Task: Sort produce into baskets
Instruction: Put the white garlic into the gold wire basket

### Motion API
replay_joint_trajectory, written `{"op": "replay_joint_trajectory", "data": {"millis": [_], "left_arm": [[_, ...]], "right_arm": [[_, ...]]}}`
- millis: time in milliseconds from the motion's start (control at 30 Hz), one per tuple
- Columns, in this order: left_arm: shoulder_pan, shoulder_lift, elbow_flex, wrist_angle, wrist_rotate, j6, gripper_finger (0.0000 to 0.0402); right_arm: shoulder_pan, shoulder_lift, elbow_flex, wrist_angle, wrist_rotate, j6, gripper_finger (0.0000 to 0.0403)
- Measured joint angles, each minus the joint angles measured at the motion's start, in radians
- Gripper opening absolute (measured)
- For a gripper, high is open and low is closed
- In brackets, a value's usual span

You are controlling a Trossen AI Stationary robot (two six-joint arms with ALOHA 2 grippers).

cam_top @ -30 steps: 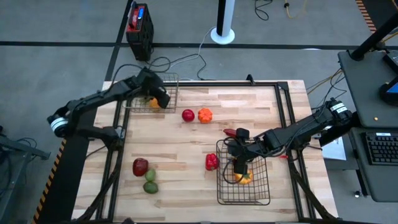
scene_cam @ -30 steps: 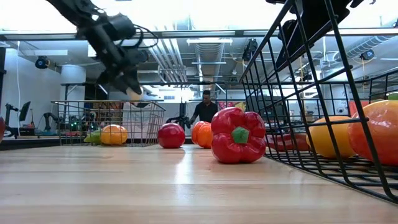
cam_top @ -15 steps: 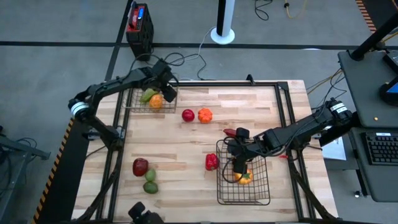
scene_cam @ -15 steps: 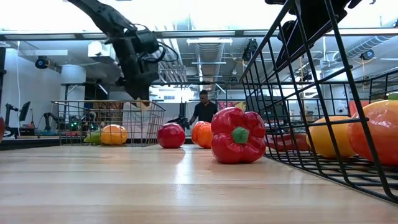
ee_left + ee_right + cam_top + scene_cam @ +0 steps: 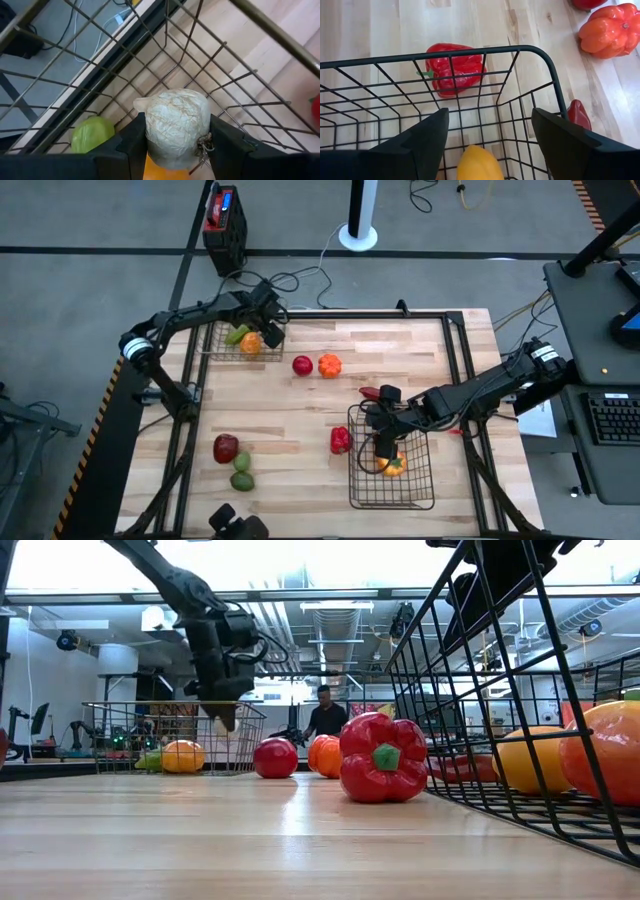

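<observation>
My left gripper [image 5: 175,145] grips the white garlic [image 5: 177,125] directly above the smaller basket [image 5: 225,352] at the surface's far left corner, so release means straight down, while my right gripper [image 5: 487,140] hangs open above the larger basket [image 5: 420,498].

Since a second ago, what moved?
The left gripper, holding the white garlic, came down lower over the small basket. The right gripper stayed open over the large basket. The produce on the table didn't move.
</observation>
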Motion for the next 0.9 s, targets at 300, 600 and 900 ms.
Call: {"op": "replay_joint_trajectory", "data": {"millis": [300,600,900], "left_arm": [[0.0,0.035,-0.001,-0.005,0.0,-0.01,0.015],[0.0,0.048,-0.001,0.002,-0.04,-0.015,0.015],[0.0,0.048,-0.001,0.003,-0.103,-0.016,0.0161]], "right_arm": [[0.0,0.0,0.0,0.0,0.017,-0.004,0.0272],[0.0,0.0,-0.001,0.0,0.017,-0.004,0.0274],[0.0,0.0,-0.001,0.0,0.017,-0.004,0.027]]}}
